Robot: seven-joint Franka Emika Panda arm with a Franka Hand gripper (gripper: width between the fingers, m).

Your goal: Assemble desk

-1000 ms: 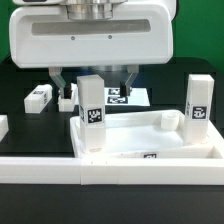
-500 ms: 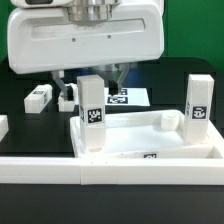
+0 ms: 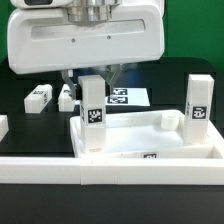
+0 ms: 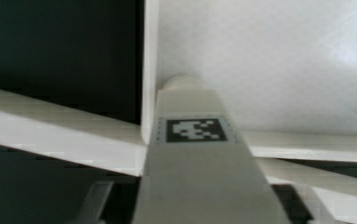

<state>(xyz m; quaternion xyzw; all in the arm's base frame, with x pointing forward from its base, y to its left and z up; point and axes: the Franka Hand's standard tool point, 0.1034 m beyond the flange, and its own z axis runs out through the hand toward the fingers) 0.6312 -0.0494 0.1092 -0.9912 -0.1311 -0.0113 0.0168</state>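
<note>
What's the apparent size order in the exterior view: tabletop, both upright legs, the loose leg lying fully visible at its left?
1. tabletop
2. upright leg at the exterior view's left, upright leg at its right: alike, camera nearness unsure, unranked
3. loose leg

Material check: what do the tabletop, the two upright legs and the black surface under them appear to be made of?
The tabletop looks like moulded white plastic, matte: even colour, rounded raised rim. The upright legs share that matte white, probably plastic; their tags look like printed stickers. The table surface is dull black without glare, perhaps fabric or a mat; unclear.
</note>
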